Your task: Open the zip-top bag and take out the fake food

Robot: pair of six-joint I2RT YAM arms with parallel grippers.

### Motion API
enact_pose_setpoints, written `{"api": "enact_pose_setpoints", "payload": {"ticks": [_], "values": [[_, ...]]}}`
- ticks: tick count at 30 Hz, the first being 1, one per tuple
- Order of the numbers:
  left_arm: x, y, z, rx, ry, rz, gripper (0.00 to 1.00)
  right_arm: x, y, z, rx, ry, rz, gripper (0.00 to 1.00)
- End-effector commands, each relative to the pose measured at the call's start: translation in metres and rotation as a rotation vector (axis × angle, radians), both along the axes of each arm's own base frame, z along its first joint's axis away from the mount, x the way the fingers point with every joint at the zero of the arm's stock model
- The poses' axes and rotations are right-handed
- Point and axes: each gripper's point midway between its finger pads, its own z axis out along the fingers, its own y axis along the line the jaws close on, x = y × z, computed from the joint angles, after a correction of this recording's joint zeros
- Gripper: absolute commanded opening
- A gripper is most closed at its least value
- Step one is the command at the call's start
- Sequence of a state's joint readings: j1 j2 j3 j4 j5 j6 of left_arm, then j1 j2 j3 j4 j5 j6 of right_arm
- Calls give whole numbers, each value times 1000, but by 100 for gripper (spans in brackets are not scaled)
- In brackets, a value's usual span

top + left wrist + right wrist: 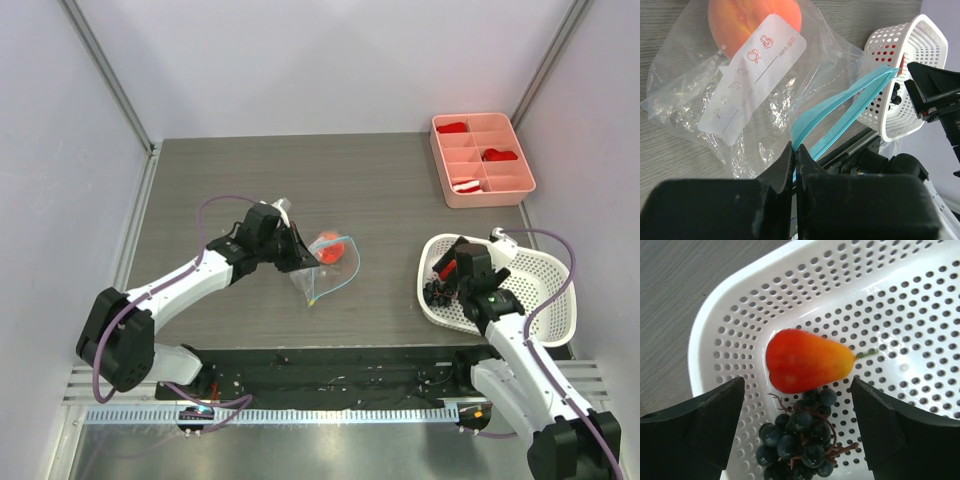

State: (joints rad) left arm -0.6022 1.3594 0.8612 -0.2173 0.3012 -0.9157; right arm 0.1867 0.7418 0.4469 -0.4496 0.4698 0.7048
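Observation:
The clear zip-top bag [325, 268] lies mid-table, and my left gripper [291, 251] is shut on it. In the left wrist view the fingers [795, 148] pinch the near end of the teal zip strip [840, 107], whose two sides gape apart farther along. A round orange-peach fruit [755, 20] is still inside the bag [740, 115]. My right gripper [797, 385] hangs open over the white basket [890, 295]. Below it lie a red-orange piece [805, 360] and a black grape cluster [800, 442], held by neither finger.
The white perforated basket [555, 318] stands at the table's right front edge. A pink divided tray [482, 158] with red-and-white bits sits at the back right. White walls close in the table on three sides.

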Motion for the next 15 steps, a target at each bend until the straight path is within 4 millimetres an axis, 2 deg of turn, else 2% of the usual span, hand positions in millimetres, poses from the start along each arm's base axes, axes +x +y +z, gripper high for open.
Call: {"api": "enact_pose_setpoints", "payload": {"ticks": [1,2,4,5,7,9,10,12,13,15], "values": [[1,-9,25,-65,-58,-34,0,25,17,38,13,-112,108,94],[3,-8,26,-62,-65,-24,0,28,15,45,-18,-115,108,95],[3,-7,26,-61,-65,-19,0,25,20,44,-53,-74,130,97],[3,-7,26,-62,-66,-20,0,26,23,51,-69,-84,146,99],[3,-7,28,-67,-66,-15,0,24,40,64,-96,-112,206,99],[3,-5,29,-67,-69,-1,0,28,67,88,-104,-170,295,99],[4,-5,29,-67,-70,4,0,25,103,88,-102,-168,423,98],[5,-4,31,-67,-74,12,0,24,149,104,-67,-218,563,90],[5,-5,31,-64,-74,13,0,16,183,100,-56,-211,666,84],[6,-5,33,-68,-75,15,0,11,225,114,14,-286,763,80]]}}
